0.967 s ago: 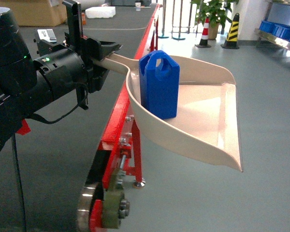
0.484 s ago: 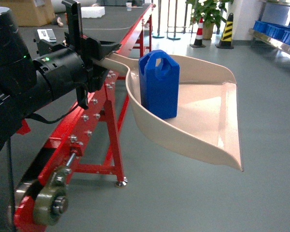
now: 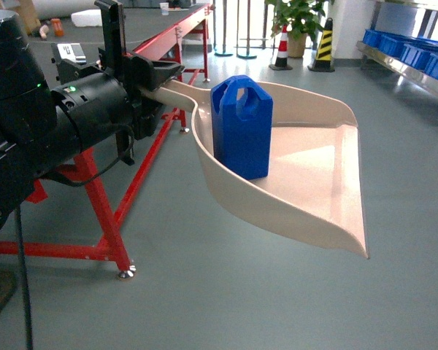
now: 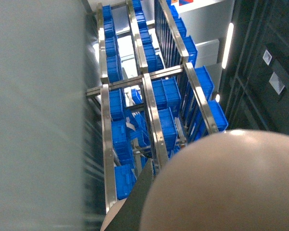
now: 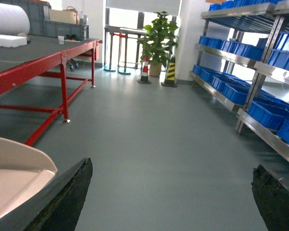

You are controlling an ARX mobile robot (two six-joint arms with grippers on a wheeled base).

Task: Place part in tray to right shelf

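Observation:
The blue part stands upright inside the cream tray, against its back wall. My left gripper is shut on the tray's handle and holds the tray level above the floor. The left wrist view is partly filled by the tray's rounded beige surface. My right gripper is open and holds nothing, with only floor between its fingers; it does not show in the head view. The right shelf of stainless steel stands at the far right, also seen in the right wrist view.
A red-framed black-topped table stands to the left, its leg near the tray's handle. Blue crates fill the shelf's levels. Two traffic cones and a potted plant stand at the back. Grey floor lies below the tray.
The whole head view has swung: the red table has slid left and back, and the shelf with blue crates shows more at the right. Tray and part stay steady in my left gripper.

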